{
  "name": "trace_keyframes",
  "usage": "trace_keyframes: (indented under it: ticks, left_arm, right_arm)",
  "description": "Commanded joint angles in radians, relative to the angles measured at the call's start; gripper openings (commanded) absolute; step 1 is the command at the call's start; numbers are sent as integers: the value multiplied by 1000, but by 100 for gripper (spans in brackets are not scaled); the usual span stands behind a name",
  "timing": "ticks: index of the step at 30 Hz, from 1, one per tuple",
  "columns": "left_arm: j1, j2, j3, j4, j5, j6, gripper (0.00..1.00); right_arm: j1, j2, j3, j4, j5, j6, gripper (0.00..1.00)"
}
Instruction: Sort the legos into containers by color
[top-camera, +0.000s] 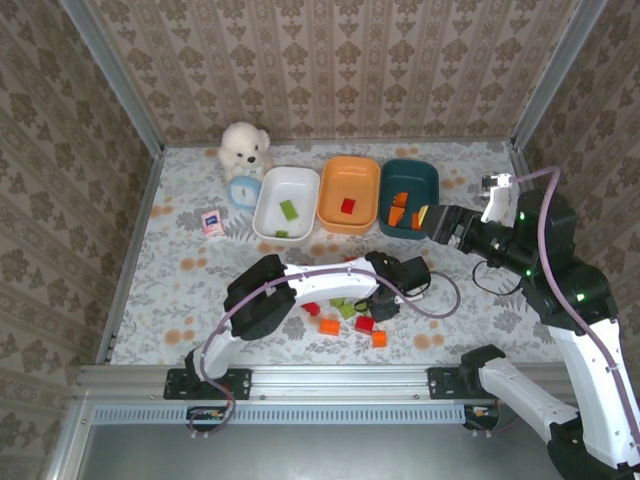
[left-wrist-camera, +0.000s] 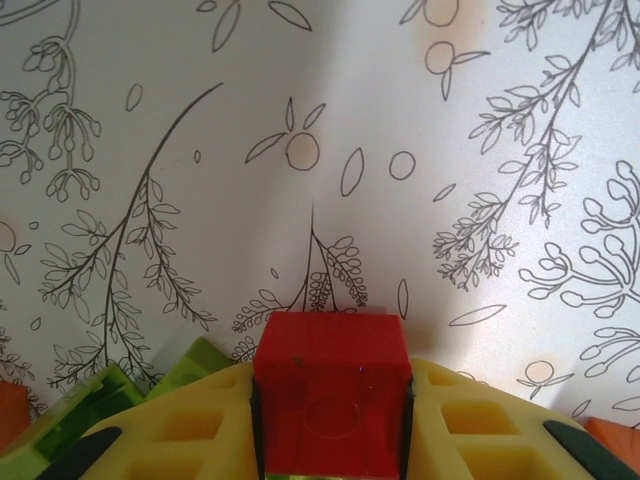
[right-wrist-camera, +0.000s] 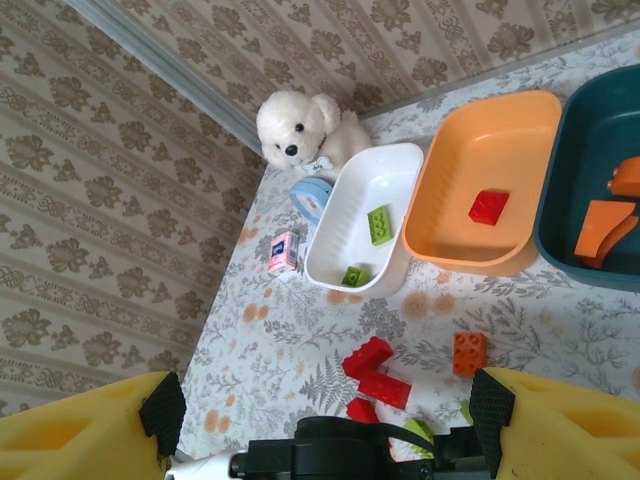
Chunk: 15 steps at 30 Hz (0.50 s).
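Left fingers (left-wrist-camera: 200, 430) narrow, clamped on a red brick (left-wrist-camera: 331, 375), one yellow finger on each side of it; left wrist view has the patterned tabletop (left-wrist-camera: 300, 150) right behind, can't tell if the brick is lifted or touching. Green bricks (left-wrist-camera: 90, 410) just beside the left finger, orange bit at each lower corner of that view. From the top, the left arm (top-camera: 300, 280) reaches across to mid-tabletop, its tip among the loose pile: red (top-camera: 311, 308), green (top-camera: 345, 308), orange (top-camera: 329, 326), red (top-camera: 364, 323), orange (top-camera: 379, 338), all near each other, well short of the dishes. Three dishes in a row at the far side, touching or nearly so: white dish (top-camera: 290, 185) on the left, orange dish (top-camera: 350, 180) in the middle, teal dish (top-camera: 405, 178) on the right. White dish holds two green bricks (top-camera: 288, 209), orange dish holds one red brick (top-camera: 347, 205), teal dish holds several orange pieces (top-camera: 397, 207). Right fingers (right-wrist-camera: 560, 430) wide apart, nothing between them; top view puts the right arm (top-camera: 530, 250) by the teal dish's right edge, above the tabletop. Right wrist view looks down on all three dishes plus loose red bricks (right-wrist-camera: 375, 372) and one orange brick (right-wrist-camera: 469, 352) on the tabletop. Plush dog (top-camera: 244, 147) in the far left corner area, blue clock (top-camera: 244, 190) just in front of it beside the white dish, small pink packet (top-camera: 211, 222) left of that.
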Motion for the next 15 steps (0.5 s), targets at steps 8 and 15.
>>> trace_keyframes:
  ticks: [8, 15]
  left_arm:
    - [236, -172, 104, -34, 46, -240, 28]
    - [418, -131, 215, -54, 70, -273, 28]
  right_arm:
    - [-4, 3, 65, 113, -50, 39, 78]
    - [-5, 43, 28, 179, -82, 66, 78]
